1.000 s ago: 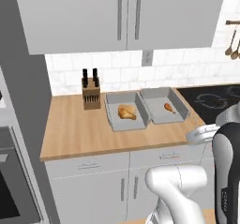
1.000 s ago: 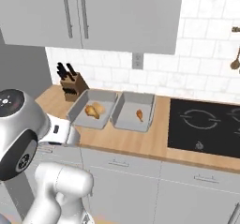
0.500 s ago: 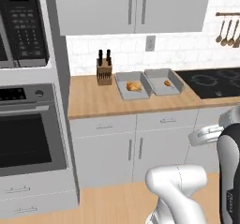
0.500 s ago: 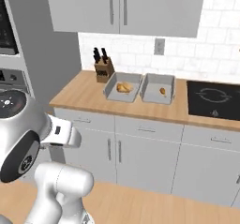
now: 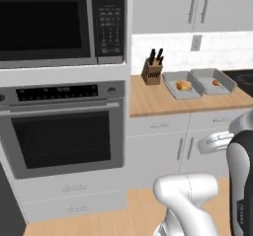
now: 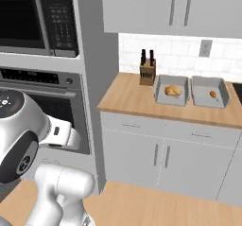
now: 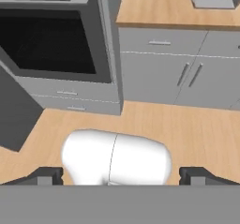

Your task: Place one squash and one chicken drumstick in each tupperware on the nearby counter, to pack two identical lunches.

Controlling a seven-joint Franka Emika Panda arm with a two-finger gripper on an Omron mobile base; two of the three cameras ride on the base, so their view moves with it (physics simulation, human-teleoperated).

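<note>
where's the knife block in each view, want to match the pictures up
Left base view: knife block right of centre in the upper half, at the counter's left end against the wall, just left of the near tupperware.
Right base view: knife block a little right of centre, upper half, left of the same tupperware.
Hand view: I can't make out the knife block.
Shared landmark: the oven, left of the counter.

I'm in a kitchen. Wall oven [image 5: 64, 134] under a microwave [image 5: 59, 22], wood counter [image 6: 137, 97] with knife block [image 6: 147, 72]. Grey cabinets [image 6: 156, 159], tiled backsplash [image 6: 175, 50].
</note>
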